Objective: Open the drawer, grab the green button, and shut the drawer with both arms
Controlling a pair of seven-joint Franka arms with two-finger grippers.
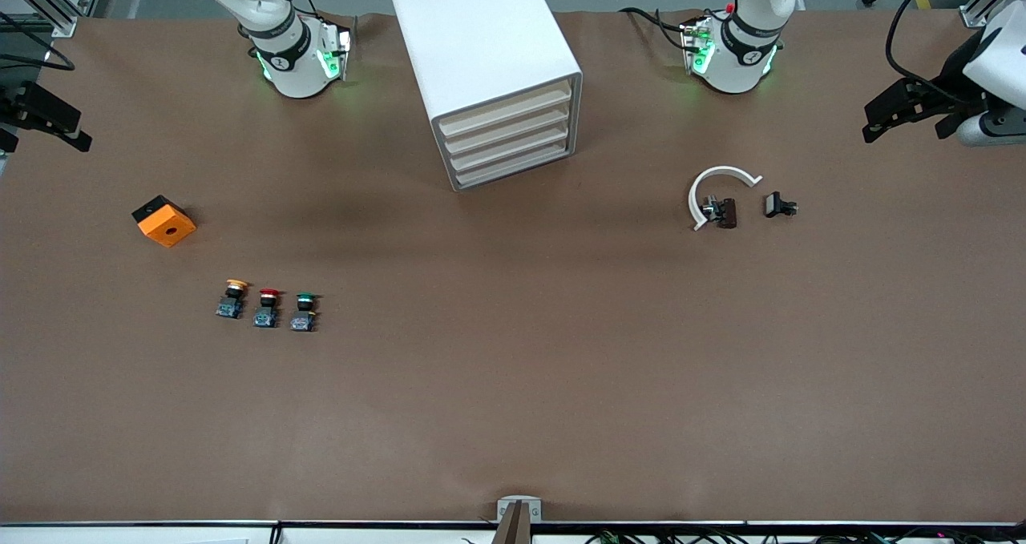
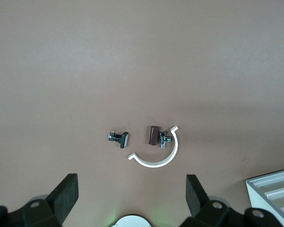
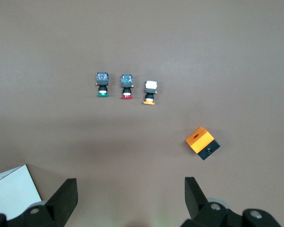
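The white cabinet (image 1: 481, 55) stands at the middle of the table between the arms' bases. Its four cream-fronted drawers (image 1: 509, 137) are all shut. The green-capped button (image 1: 304, 312) lies on the table toward the right arm's end, nearer to the front camera than the cabinet; it also shows in the right wrist view (image 3: 102, 85). My left gripper (image 2: 131, 196) is open and empty, high over the small parts at the left arm's end. My right gripper (image 3: 130, 196) is open and empty, high over the table near the buttons. Both grippers show in the front view.
A red-capped button (image 1: 267, 308) and an orange-capped button (image 1: 232, 299) lie beside the green one. An orange and black box (image 1: 164, 221) sits farther from the camera than they do. A white curved piece (image 1: 717, 187), a brown part (image 1: 725, 212) and a black clip (image 1: 777, 205) lie toward the left arm's end.
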